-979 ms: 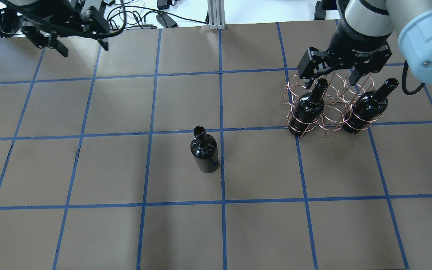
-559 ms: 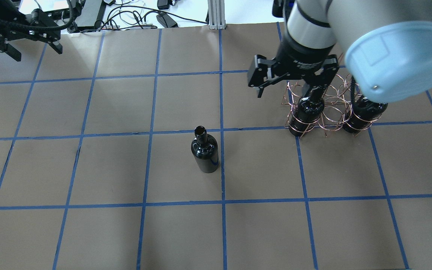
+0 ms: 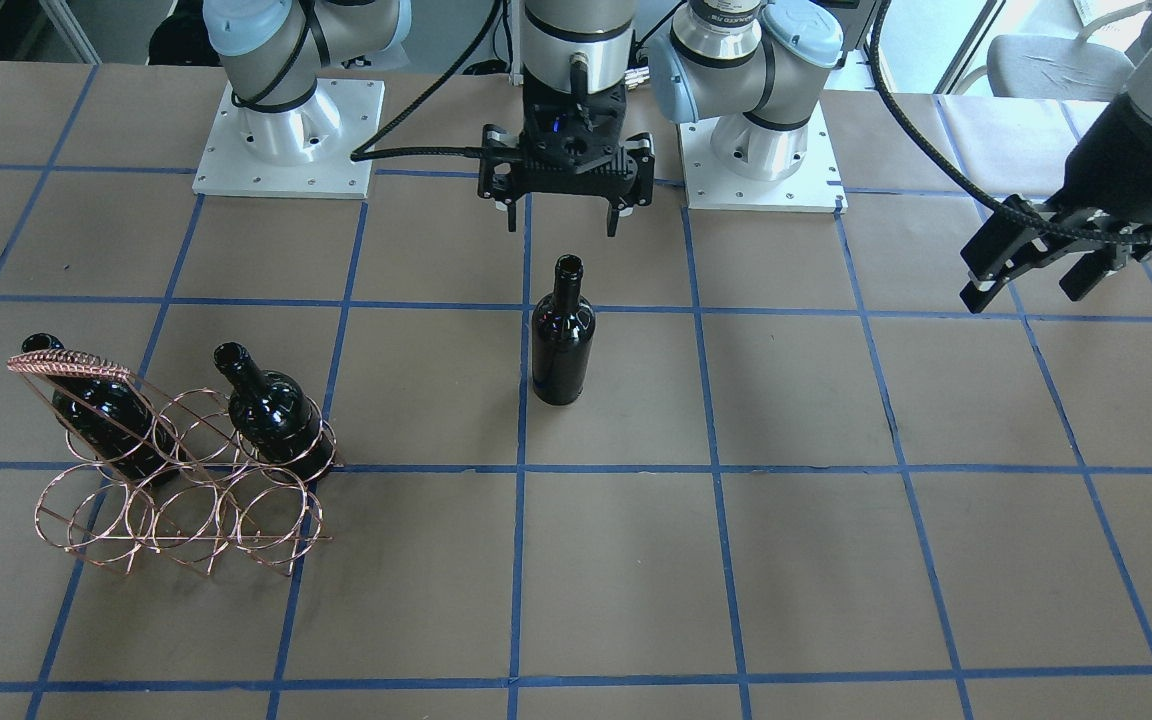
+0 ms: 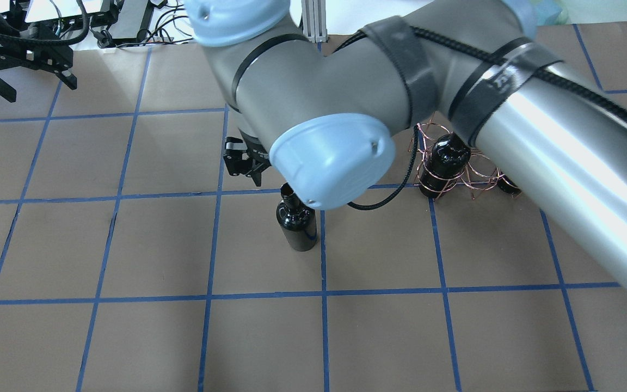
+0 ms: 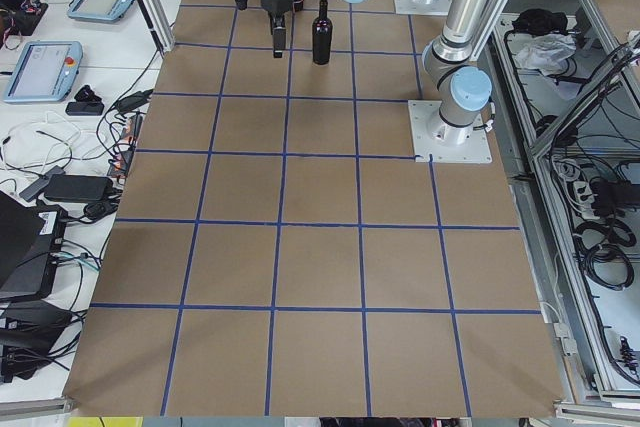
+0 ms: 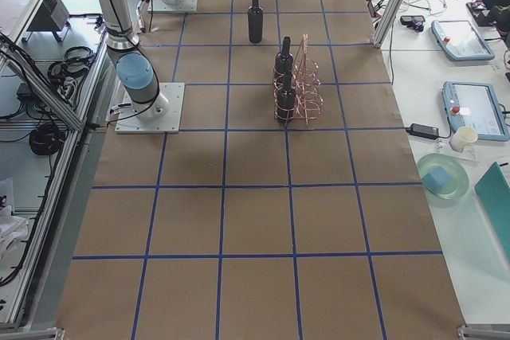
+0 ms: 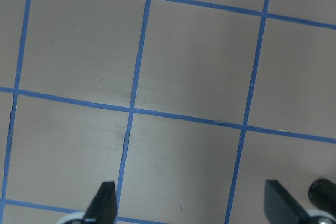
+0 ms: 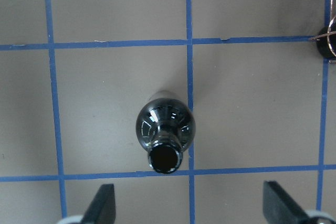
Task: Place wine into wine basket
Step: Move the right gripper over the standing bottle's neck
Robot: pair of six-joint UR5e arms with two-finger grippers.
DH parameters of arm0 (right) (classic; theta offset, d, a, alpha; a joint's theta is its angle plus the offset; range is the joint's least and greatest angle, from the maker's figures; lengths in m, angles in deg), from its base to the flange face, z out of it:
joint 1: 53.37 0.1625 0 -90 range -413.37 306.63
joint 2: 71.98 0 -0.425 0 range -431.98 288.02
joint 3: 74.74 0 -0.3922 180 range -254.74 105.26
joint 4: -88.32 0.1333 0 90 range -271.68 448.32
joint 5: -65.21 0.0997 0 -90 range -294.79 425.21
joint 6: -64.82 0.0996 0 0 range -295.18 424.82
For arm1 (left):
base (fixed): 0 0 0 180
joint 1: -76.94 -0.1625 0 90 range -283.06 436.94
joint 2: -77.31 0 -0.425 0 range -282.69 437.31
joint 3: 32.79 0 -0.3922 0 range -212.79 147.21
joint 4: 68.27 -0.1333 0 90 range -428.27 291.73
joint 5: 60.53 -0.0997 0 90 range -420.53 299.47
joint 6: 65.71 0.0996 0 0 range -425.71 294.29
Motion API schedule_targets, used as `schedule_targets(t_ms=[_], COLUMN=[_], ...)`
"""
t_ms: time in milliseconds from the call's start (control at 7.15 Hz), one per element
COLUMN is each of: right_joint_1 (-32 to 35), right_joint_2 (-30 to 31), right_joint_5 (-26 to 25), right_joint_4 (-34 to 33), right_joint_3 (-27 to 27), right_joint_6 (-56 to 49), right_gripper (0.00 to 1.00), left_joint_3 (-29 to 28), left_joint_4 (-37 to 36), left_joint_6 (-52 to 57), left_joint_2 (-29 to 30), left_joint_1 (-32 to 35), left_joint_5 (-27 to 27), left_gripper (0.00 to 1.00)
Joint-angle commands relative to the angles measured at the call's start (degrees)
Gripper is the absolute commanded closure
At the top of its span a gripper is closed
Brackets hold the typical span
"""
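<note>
One dark wine bottle [image 3: 563, 345] stands upright and alone mid-table; it also shows in the overhead view [image 4: 297, 227] and the right wrist view [image 8: 165, 128]. My right gripper [image 3: 564, 222] is open and empty. It hangs above the table just on the robot's side of the bottle's mouth, without touching it. In the right wrist view my right gripper [image 8: 188, 200] shows the bottle's mouth just ahead of its tips. The copper wire wine basket [image 3: 186, 520] holds two more bottles [image 3: 274, 415], [image 3: 101, 415]. My left gripper [image 3: 1026, 288] is open and empty, far off at the table's side.
My right arm's elbow [image 4: 335, 158] hides the right gripper and part of the basket [image 4: 433, 189] in the overhead view. The brown table cover [image 3: 836, 560] has a blue tape grid. Cables and devices lie past the far edge [image 4: 128, 16].
My right arm has swung from over the basket, leftward in the overhead view, to the lone standing bottle. My left gripper has drawn further out to the left. The bottles have not moved.
</note>
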Motion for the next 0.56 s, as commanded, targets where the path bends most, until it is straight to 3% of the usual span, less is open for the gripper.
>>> schedule_targets(t_ms=[0,420], right_joint_1=[0.82,-1.20], right_joint_2=[-2.26,-2.09], right_joint_5=[-0.59,0.45], right_joint_4=[-0.77,-1.38], right_joint_3=[-1.15,-4.23], right_joint_6=[-0.89,-1.18], right_gripper=[0.00,0.01], left_joint_3=[0.17,0.43], left_joint_4=[2.12,4.75], left_joint_6=[0.00,0.00], left_joint_2=[-0.37,-1.24], left_joint_1=[0.00,0.44], left_joint_5=[-0.08,-0.07], left_gripper=[0.00,0.00])
